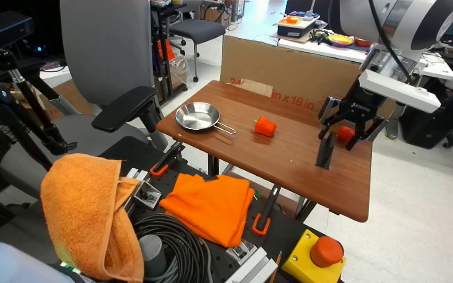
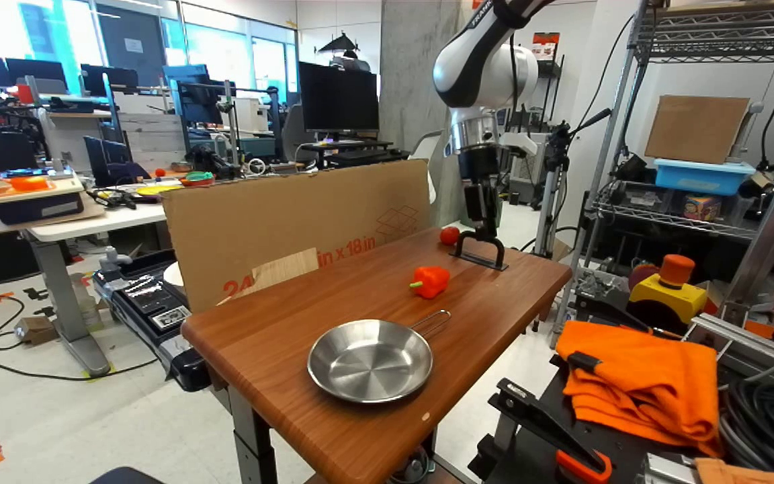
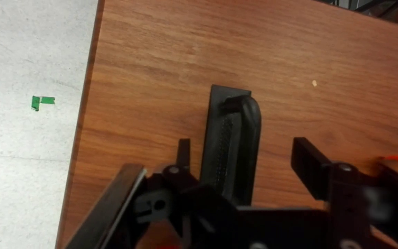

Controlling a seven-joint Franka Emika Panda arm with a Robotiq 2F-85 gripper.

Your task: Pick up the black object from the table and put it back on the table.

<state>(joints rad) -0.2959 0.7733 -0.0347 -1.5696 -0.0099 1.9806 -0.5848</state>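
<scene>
Nearest to me, by one short edge of the wood-grain table (image 2: 266, 356), there is a round, shallow pan (image 2: 370, 363) of shiny metal; its handle, a loop of bent wire, is directed along the table. After it lies on its side a glossy red-orange pepper (image 2: 431, 281) with green stem. Close to the opposite short edge rests the black object (image 3: 244, 148), a matte flat plate from which an arched grip stands up. Its long axis runs roughly parallel with this short edge, one end towards each long edge. The jaws stand apart, one at each side of the grip, with wood showing between. Beyond, near the corner, is a smooth red ball (image 2: 449, 235). A cardboard panel (image 2: 293, 208) with red print stands along the long edge. Farther, a light-blue plastic tub (image 2: 703, 178) carries a cardboard box (image 2: 696, 128); if inside or on top, I cannot tell.
</scene>
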